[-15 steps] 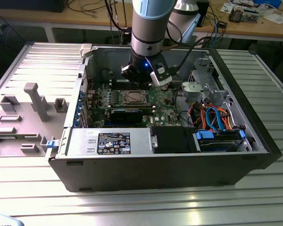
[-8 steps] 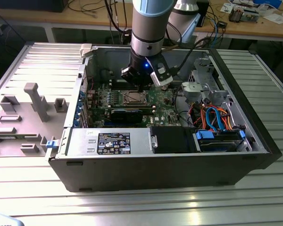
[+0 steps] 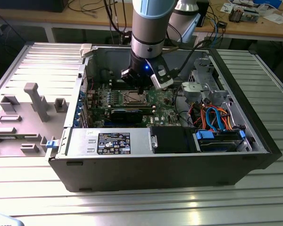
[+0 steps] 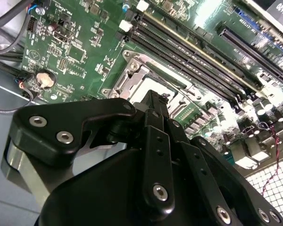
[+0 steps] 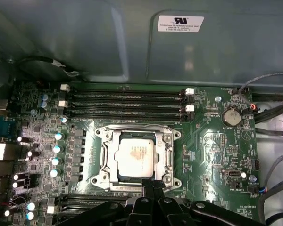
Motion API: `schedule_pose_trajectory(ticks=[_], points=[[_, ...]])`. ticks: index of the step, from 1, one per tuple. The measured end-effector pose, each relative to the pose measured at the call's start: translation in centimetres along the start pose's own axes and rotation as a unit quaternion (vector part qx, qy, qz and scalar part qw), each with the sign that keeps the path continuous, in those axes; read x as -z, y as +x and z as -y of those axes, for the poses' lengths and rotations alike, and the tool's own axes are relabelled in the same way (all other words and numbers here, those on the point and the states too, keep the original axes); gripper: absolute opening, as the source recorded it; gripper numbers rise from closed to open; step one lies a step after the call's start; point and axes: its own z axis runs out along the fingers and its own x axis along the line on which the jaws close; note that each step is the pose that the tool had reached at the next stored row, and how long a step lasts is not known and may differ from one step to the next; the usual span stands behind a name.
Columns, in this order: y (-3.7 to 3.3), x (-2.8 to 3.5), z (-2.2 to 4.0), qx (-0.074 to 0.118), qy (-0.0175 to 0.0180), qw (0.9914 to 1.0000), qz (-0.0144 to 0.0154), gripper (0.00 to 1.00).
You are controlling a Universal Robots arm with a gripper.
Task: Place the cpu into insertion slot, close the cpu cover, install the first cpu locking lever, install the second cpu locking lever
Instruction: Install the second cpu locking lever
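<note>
The small flat square cpu [image 5: 137, 155] with its silvery-tan metal top is seen seated in the insertion slot [image 5: 167, 162], the square socket with a silvery metal rim on the green motherboard [image 5: 217, 155]. In the first wrist view a thin silvery frame, taken to be the cpu cover [image 5: 112, 160], looks folded down around the chip, though whether it's fully flat honestly can't be told.

The black pincer [image 5: 153, 190] is hung just beside the socket's near edge, and its fingers [image 4: 156, 113] appear drawn together with nothing held between them.

What could go wrong: if the chip isn't squared up in the socket, pressure on the frame could bend the contacts underneath. A push landing off-target could also be taken by the long black memory slots [image 5: 127, 101] nearby.

As for containers, the open grey computer case [image 3: 254, 136] on the ribbed metal surface [image 3: 132, 207] is packed with the board, a grey power supply box [image 3: 108, 141] and a bundle of orange and blue cables [image 3: 214, 120].
</note>
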Motion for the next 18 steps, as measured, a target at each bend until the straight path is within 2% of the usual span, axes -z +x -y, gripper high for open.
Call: schedule_pose_trajectory(ticks=[18], points=[[0.18,-0.08,0.46,0.000,0.0000,1.00000,0.0000,0.11]])
